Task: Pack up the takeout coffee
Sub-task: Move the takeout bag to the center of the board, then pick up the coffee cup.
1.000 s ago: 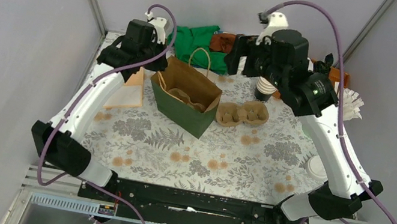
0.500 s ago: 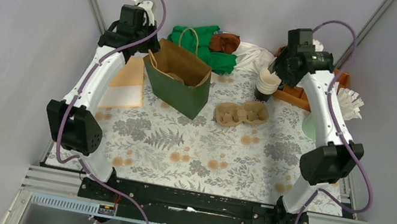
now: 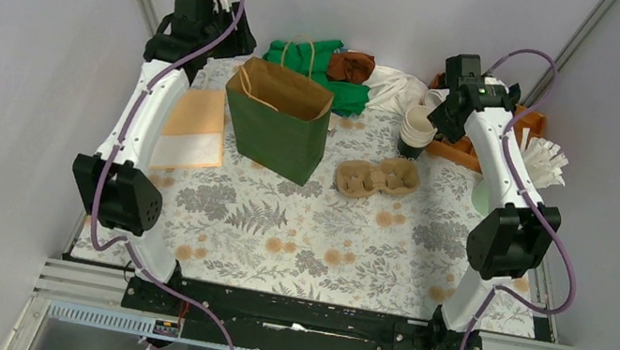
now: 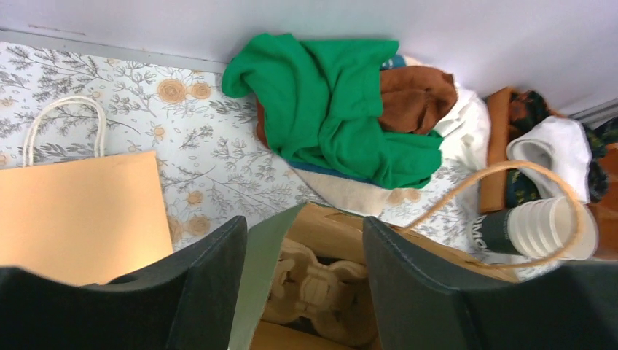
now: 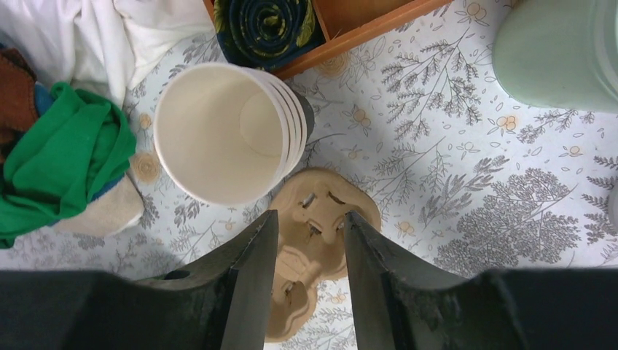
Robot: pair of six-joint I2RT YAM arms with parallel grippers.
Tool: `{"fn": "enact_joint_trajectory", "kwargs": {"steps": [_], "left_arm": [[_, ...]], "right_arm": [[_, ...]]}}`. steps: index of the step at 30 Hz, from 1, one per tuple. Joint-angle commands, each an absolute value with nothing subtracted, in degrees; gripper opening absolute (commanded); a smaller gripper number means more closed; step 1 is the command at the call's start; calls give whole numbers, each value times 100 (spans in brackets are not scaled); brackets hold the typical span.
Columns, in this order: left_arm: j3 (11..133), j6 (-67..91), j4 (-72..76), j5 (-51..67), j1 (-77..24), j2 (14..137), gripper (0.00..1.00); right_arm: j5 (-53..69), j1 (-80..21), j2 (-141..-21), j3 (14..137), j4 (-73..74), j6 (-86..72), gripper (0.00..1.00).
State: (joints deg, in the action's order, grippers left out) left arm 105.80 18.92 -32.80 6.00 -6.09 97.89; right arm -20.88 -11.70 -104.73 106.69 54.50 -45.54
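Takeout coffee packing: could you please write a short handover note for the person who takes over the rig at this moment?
The left end effector is open and empty, above the mouth of the green paper bag.
The right end effector is open and empty, above the cup carrier, beside the stack of lidless cups.
The bag stands upright; a moulded pulp piece lies inside.
The takeout coffee shows in no view.
Done: bag stands open.
Left: find the coffee, place it in the bag.
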Motion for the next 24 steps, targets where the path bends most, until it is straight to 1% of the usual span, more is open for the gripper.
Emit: {"fn": "enact_joint_trajectory", "kwargs": {"steps": [1, 3, 6, 9, 12, 19, 23, 24], "left_arm": [[10920, 2059, -2968, 603, -576, 9224, 67], [10791, 2232, -2742, 827, -580, 8921, 69], [10296, 2789, -2001, 1557, -635, 8527, 73], [9976, 2974, -1584, 1623, -1152, 8368, 74], [10120, 2807, -1582, 1562, -1932, 8578, 75], [10791, 2823, -1575, 1540, -2973, 9358, 75], [11110, 2941, -1574, 1649, -3178, 9797, 74], [11139, 2963, -1559, 1640, -3200, 9871, 74]], "right_arm": [[-2383, -1140, -10621, 10738, 5135, -4857, 45], [-2323, -1136, -10721, 10785, 5057, -4889, 45], [-2236, -1134, -10853, 10816, 4918, -4880, 45], [-2279, -1134, -10954, 10832, 4835, -4920, 45], [-2346, -1107, -11116, 10956, 4823, -4931, 44], [-2327, -1079, -11404, 11077, 4743, -4996, 42], [-2321, -1064, -11426, 11078, 4715, -5033, 32], [-2318, -1056, -11419, 11081, 4719, -5040, 27]]}}
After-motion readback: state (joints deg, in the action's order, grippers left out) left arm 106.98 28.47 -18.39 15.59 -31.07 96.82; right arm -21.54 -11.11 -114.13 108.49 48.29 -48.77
